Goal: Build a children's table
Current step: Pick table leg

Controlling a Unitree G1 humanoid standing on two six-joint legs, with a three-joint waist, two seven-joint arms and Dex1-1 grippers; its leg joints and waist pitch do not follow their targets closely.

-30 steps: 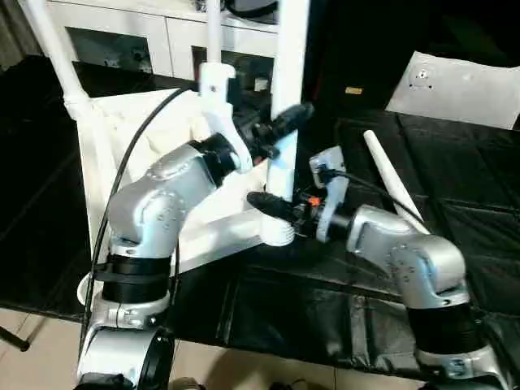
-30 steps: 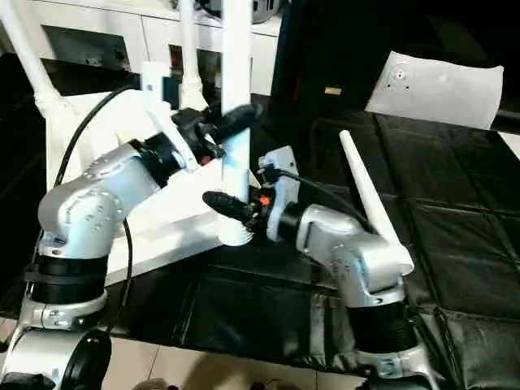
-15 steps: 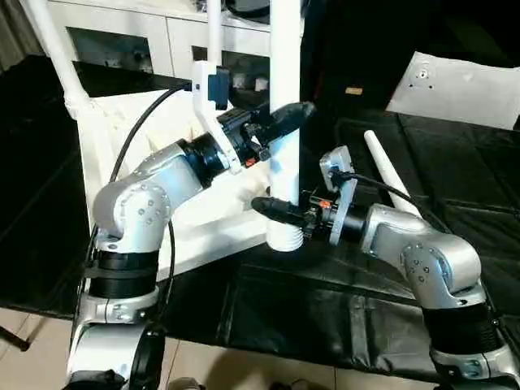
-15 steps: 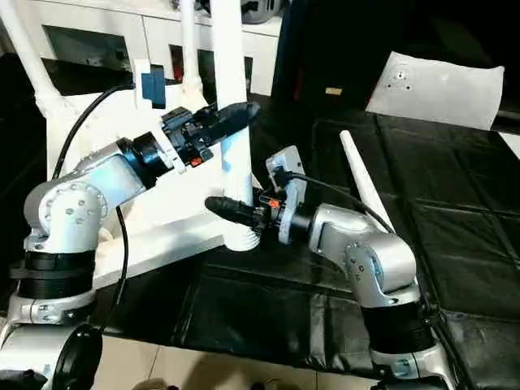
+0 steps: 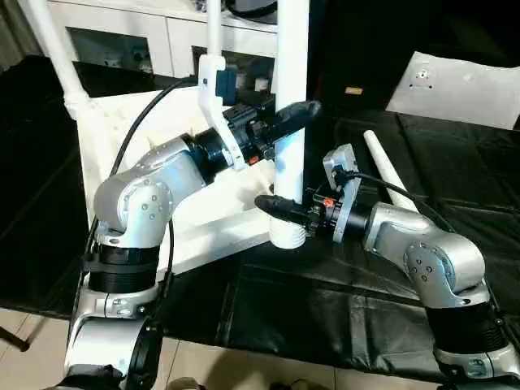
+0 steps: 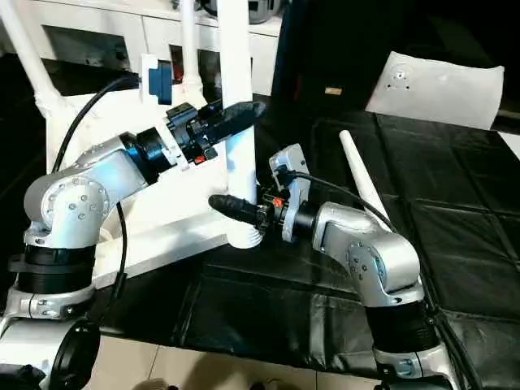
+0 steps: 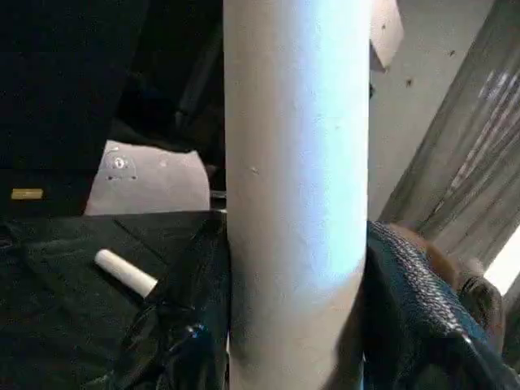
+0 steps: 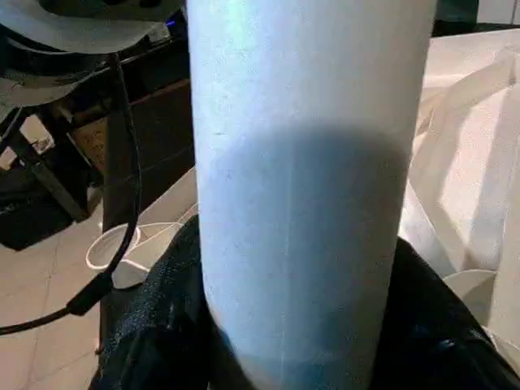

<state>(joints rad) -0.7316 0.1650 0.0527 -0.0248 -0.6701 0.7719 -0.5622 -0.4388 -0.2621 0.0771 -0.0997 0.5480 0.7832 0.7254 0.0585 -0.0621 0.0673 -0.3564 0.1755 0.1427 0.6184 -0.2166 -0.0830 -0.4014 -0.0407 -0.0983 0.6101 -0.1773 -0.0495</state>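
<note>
The table top (image 5: 154, 162) is seen lying upside down on the black mat (image 5: 455, 179), at the mat's left part, with its ribbed underside facing up. Legs already stand in its far corner sockets: one leg (image 5: 50, 45) rises from the far left corner, and a thinner-looking one (image 5: 214, 28) rises further back.

A third leg (image 5: 290, 89) is held upright at the near right corner of the top, with its ribbed lower end (image 5: 287, 236) at that corner; whether it is already seated in the socket cannot be told. This leg is gripped by both grippers. The left gripper (image 5: 284, 122) is closed about halfway around the leg at a higher point, one black finger crossing in front of it. The right gripper (image 5: 280, 207) is closed on the same leg lower down, just above the ribbed end, also at about half opening. In both wrist views the leg is seen between the black fingers (image 7: 422, 301), touching them on both sides.

The fourth leg (image 5: 390, 175) lies loose on the mat, to the right of the top and well apart from it. A flat white panel (image 5: 455, 89) lies at the far right corner of the mat. A white cabinet (image 5: 122, 41) stands behind the top.
</note>
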